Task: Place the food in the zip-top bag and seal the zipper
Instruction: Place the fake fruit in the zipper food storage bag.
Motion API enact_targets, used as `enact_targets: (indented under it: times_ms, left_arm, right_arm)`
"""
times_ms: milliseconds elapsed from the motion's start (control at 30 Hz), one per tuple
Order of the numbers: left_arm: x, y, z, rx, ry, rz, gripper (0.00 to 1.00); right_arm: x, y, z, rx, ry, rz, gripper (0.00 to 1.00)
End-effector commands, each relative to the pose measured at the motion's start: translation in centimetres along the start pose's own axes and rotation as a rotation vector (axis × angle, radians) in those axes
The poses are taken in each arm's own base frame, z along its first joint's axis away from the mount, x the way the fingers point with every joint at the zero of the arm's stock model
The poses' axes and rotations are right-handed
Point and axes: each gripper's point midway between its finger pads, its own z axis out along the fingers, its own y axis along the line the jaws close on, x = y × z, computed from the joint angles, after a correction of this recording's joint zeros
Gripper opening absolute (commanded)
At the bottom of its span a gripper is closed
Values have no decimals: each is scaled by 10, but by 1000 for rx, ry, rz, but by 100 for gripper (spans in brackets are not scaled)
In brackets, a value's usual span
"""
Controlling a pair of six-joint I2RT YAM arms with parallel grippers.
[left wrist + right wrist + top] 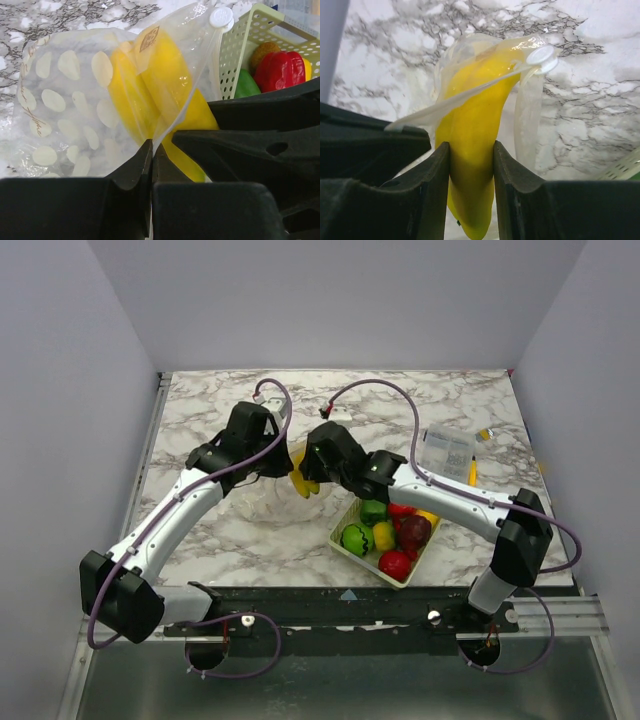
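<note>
The clear zip-top bag (262,495) with pale oval spots lies at the table's middle; it also shows in the left wrist view (70,100). My left gripper (151,150) is shut on the bag's mouth edge and holds it up. My right gripper (470,155) is shut on a yellow banana (470,130) whose far end is inside the bag's mouth; the banana shows in the top view (303,483) and the left wrist view (165,85). The white zipper slider (541,56) sits at the mouth's end. Other food, red, green and yellow pieces (395,530), lies in the basket.
The pale yellow-green lattice basket (342,539) stands right of the bag, near the front edge. A rigid clear plastic box (448,451) stands at the back right. Both arms meet over the bag.
</note>
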Motion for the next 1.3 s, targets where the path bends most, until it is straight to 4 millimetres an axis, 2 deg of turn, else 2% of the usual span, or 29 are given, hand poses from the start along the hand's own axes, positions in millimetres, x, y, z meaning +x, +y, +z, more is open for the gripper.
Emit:
enact_targets:
  times_ms: [0, 267, 400, 467, 567, 633, 700, 833, 1033, 1133, 1267]
  left_arm:
    - [-2, -10, 0, 65, -4, -31, 0]
    - [-1, -12, 5, 126, 15, -114, 0]
    - [0, -8, 8, 117, 20, -134, 0]
    - [-1, -6, 9, 111, 19, -139, 0]
    - [-1, -6, 9, 115, 23, -142, 0]
    - [-1, -5, 9, 113, 23, -144, 0]
    - [-1, -5, 9, 112, 20, -145, 0]
    - [-2, -4, 8, 105, 14, -143, 0]
    - [-3, -5, 6, 111, 15, -138, 0]
    - [-3, -4, 6, 104, 14, -134, 0]
    - [-2, -3, 6, 101, 15, -131, 0]
  right_arm:
    - [-29, 11, -2, 26, -178, 246, 2]
    - [-4, 19, 14, 68, -335, 120, 4]
    - [0, 22, 23, 62, -421, 25, 12]
    - [7, 27, 31, 27, -421, -35, 20]
    - [21, 42, 42, -42, -371, -95, 41]
    - [27, 56, 40, -130, -343, -86, 55]
    - [28, 66, 30, -220, -343, -54, 60]
    - [30, 70, 20, -316, -299, 36, 59]
    - [24, 60, 6, -265, -258, 61, 57]
    - [28, 49, 3, -193, -205, 24, 55]
    - [31, 30, -15, -142, -169, -7, 55]
